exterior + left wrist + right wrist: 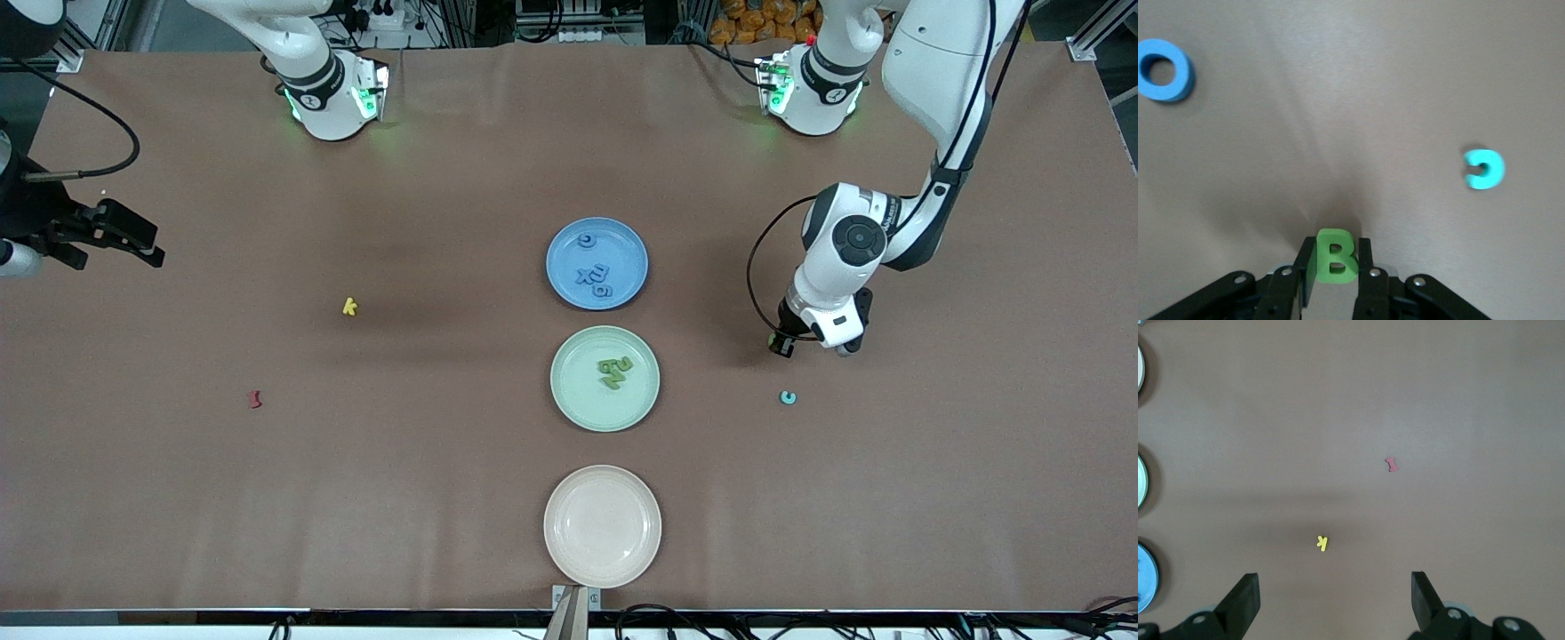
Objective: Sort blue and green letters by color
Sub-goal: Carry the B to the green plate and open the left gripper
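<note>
My left gripper (782, 345) is shut on a green letter B (1336, 257) and is low over the bare table toward the left arm's end. A blue ring-shaped letter (1163, 69) and a teal c (1485, 169) lie on the table near it; the teal c (788, 397) also shows in the front view. Several blue letters (596, 273) lie on the blue plate (566, 233). Green letters (613, 371) lie on the green plate (578, 404). My right gripper (153, 247) is open and empty, held high at the right arm's end of the table.
An empty pale plate (602, 525) stands nearest the front camera, in line with the two other plates. A yellow k (350, 307) and a dark red piece (255, 399) lie toward the right arm's end; both show in the right wrist view, the k (1323, 543) and the red piece (1391, 464).
</note>
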{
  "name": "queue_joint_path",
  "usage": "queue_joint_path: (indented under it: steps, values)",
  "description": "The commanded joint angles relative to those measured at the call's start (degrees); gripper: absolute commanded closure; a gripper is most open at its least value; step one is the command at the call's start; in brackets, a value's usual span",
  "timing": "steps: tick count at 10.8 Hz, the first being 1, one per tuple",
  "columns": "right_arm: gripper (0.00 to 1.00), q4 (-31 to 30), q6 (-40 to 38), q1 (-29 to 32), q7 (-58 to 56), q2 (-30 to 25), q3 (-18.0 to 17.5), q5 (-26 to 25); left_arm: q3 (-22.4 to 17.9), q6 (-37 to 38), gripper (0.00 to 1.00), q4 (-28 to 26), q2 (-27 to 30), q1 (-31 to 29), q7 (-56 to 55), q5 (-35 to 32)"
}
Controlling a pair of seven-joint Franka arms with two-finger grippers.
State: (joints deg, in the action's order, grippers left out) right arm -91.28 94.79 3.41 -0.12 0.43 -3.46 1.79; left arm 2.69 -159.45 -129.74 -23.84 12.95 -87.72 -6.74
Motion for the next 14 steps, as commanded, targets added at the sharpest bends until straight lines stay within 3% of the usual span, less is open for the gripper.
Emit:
queue_joint_path:
  steps: [1,4,7,13,14]
  values:
    - [0.00,-1.45,0.83,0.10,0.92,-1.13,0.03,0.49,0.04,-0.15,1.00,5.10,-0.85,1.89,-2.55,-1.78]
    - [0.00,-1.53,0.83,0.10,1.09,-1.13,0.03,0.49,0.04,-0.15,1.00,10.72,-2.43,6.02,-4.20,-1.35]
    - [0.00,-1.45,0.83,0.45,1.09,-1.04,0.03,0.40,-0.05,-0.15,1.00,21.16,-10.14,12.78,-11.75,-1.34]
    - [0.00,-1.62,1.45,0.28,1.09,-0.87,0.12,0.32,-1.45,0.37,1.00,25.58,-11.23,23.95,-20.73,-1.87]
    - [0.00,-1.71,1.45,0.28,1.09,-0.87,0.12,0.32,-1.54,0.37,0.57,26.55,-11.31,24.58,-21.26,-1.70]
